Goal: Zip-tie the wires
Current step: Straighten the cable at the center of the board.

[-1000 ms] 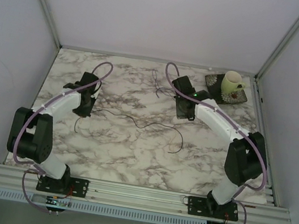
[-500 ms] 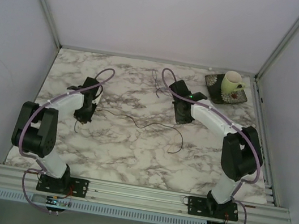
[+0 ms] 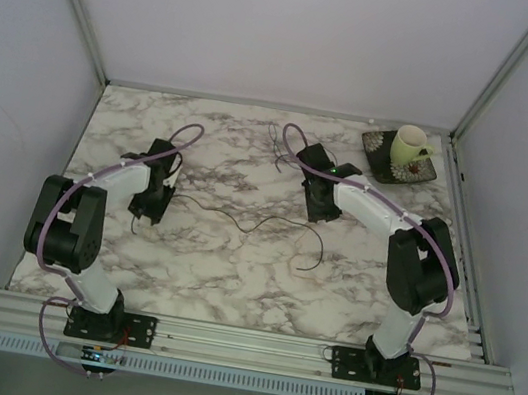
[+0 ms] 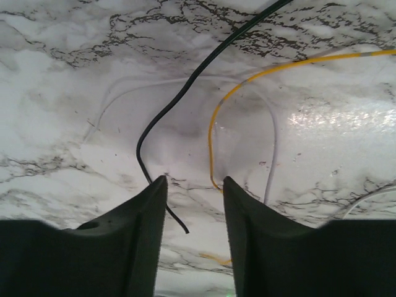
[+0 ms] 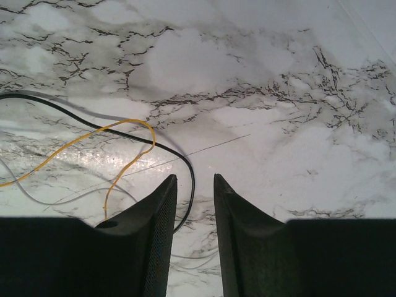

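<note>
The wires [image 3: 240, 219] lie loose across the middle of the marble table, from my left gripper [image 3: 146, 210] toward the right end [image 3: 315, 265]. In the left wrist view they show as a black wire [image 4: 179, 105], a yellow wire [image 4: 213, 130] and a white wire [image 4: 272, 142]. My left gripper [image 4: 193, 185] is open and low over them, with the black wire's end lying between its jaws. My right gripper [image 3: 319, 210] is open too [image 5: 195, 179], with the black wire [image 5: 189, 167] curving between its jaws, and the yellow wire [image 5: 127, 164] and a pale wire [image 5: 37, 192] to its left.
More thin dark strands [image 3: 277, 147] curl at the back middle of the table. A cream cup [image 3: 411, 145] stands on a dark patterned tray [image 3: 388, 169] at the back right corner. Walls close in the table on three sides.
My left gripper has moved nearer and lower onto the wires' left end. My right gripper has moved lower over the wires, its elbow folding in.
</note>
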Robot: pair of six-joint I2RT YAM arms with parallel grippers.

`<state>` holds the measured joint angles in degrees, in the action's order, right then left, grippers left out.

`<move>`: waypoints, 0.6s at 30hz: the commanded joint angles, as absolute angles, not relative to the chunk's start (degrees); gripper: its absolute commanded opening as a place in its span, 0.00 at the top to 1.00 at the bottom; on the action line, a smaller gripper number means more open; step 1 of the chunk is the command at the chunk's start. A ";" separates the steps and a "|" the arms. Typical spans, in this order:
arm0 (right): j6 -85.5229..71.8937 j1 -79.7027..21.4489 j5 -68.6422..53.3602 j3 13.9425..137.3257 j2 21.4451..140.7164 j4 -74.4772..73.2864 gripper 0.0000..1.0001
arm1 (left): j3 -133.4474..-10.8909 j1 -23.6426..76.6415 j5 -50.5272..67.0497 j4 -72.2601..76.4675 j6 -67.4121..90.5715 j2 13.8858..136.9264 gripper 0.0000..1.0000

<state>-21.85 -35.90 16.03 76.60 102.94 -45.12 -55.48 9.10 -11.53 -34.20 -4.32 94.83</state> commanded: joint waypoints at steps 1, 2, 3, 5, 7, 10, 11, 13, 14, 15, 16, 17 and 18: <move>-21.96 -36.37 15.60 77.97 102.74 -45.70 0.67 | -56.76 8.78 -13.80 -36.18 -4.00 94.05 0.51; -21.99 -36.32 15.62 78.22 102.41 -45.91 0.67 | -57.04 8.79 -14.29 -36.61 -3.89 93.70 0.46; -21.98 -36.36 15.64 78.45 102.13 -46.01 0.66 | -57.43 8.74 -14.66 -36.98 -3.75 93.24 0.41; -21.97 -36.32 15.72 78.97 101.41 -46.43 0.65 | -58.16 8.70 -15.10 -37.75 -3.49 92.38 0.33; -21.90 -36.17 15.88 79.64 100.61 -46.56 0.64 | -59.15 8.70 -15.22 -39.00 -3.07 91.55 0.24; -21.88 -35.53 15.91 80.87 99.27 -45.87 0.61 | -61.10 8.70 -16.47 -40.82 -2.66 90.10 0.05; -21.88 -35.18 15.63 81.20 98.74 -45.16 0.59 | -61.82 8.70 -17.15 -41.34 -2.62 89.52 0.01; -21.88 -34.14 14.57 81.69 97.66 -43.46 0.55 | -63.61 8.47 -17.29 -42.64 -2.55 88.50 0.00; -21.88 -33.70 13.86 81.93 97.14 -42.39 0.54 | -64.42 8.40 -16.96 -43.31 -2.47 88.04 0.00; -21.93 -33.33 13.51 82.05 96.59 -41.30 0.52 | -65.37 8.28 -16.59 -43.85 -2.42 87.67 0.00; -21.97 -33.13 13.31 82.15 95.91 -40.19 0.50 | -66.18 8.22 -16.33 -44.32 -2.31 87.29 0.00; -21.97 -32.80 13.11 82.17 95.46 -38.35 0.49 | -66.85 8.18 -16.32 -44.64 -2.29 86.87 0.00; -21.93 -32.58 13.10 82.16 94.86 -36.56 0.49 | -67.67 8.10 -16.60 -44.94 -2.29 86.51 0.00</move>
